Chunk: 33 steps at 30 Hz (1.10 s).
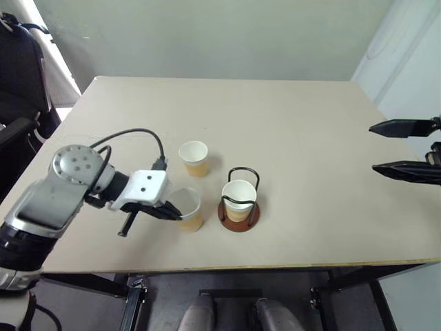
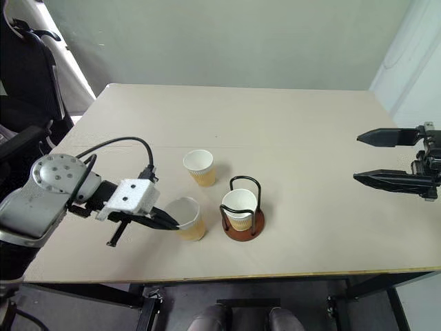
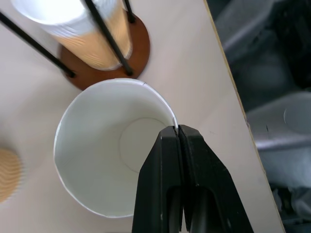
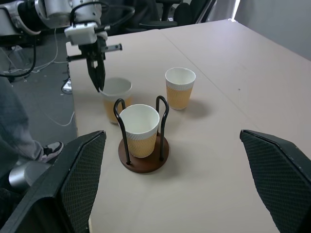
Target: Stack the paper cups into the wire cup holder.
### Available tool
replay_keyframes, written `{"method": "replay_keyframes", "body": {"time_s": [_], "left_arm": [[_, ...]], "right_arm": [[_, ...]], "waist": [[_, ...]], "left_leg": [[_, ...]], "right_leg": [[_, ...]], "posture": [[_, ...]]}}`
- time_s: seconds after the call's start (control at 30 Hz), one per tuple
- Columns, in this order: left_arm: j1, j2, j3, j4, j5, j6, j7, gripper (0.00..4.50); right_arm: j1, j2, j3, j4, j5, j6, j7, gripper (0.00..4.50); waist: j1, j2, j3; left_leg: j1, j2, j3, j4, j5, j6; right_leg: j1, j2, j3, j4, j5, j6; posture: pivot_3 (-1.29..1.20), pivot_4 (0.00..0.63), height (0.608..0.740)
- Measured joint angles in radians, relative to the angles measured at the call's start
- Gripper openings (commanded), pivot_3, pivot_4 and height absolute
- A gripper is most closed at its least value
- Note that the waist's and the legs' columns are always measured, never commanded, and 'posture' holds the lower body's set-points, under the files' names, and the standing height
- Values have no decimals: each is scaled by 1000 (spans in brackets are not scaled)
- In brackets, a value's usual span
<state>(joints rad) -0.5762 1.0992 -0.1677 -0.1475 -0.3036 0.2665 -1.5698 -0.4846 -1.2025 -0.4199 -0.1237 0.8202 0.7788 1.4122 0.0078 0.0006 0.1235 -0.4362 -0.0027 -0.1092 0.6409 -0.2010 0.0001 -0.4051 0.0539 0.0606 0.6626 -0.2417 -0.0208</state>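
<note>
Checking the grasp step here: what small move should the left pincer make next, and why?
Probably lift straight up. The left pincer is shut on the rim of the near paper cup, which stands on the table beside the wire cup holder. The holder already carries one cup, so the gripped cup must clear that rim and the wire loops before moving across.

The third cup (image 3: 7,174) and the wire cup holder (image 3: 104,58) are cut off by the frame edge only in the left wrist view.
</note>
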Motion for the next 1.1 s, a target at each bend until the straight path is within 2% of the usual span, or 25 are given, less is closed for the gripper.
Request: {"method": "replay_keyframes", "body": {"time_s": [0.23,0.57,0.8,0.93,1.1], "left_arm": [[-114,1,18,49,-65,33,-8,33],[-446,-85,16,176,-150,55,-11,33],[-603,-159,-144,243,-257,-23,-11,33],[-648,-225,-240,284,-262,-80,-12,33],[-672,-232,-337,289,-289,-146,-12,33]], "right_arm": [[0,-4,0,6,-1,-14,-1,4500],[-17,-7,19,21,-20,-45,-13,4500],[-3,-8,15,-16,-14,-29,-23,4500],[36,-7,-7,-53,1,-9,-44,4500],[70,-10,-52,-85,9,13,-70,4500]], "waist": [[2,0,0],[7,0,0],[10,0,0],[11,1,1],[11,1,1]], "left_leg": [[0,0,0,1,0,0],[-1,0,2,5,-3,4],[-2,-2,2,7,-3,5],[-2,-2,2,8,-3,6],[-2,-2,4,8,-4,7]], "right_leg": [[0,0,0,0,0,0],[1,0,1,-1,1,3],[2,-1,3,-1,0,7],[3,-1,4,-1,0,9],[3,-1,5,-1,-1,12]], "posture": [[0,150,740],[0,150,740],[0,150,740],[0,150,740],[0,150,740]]}}
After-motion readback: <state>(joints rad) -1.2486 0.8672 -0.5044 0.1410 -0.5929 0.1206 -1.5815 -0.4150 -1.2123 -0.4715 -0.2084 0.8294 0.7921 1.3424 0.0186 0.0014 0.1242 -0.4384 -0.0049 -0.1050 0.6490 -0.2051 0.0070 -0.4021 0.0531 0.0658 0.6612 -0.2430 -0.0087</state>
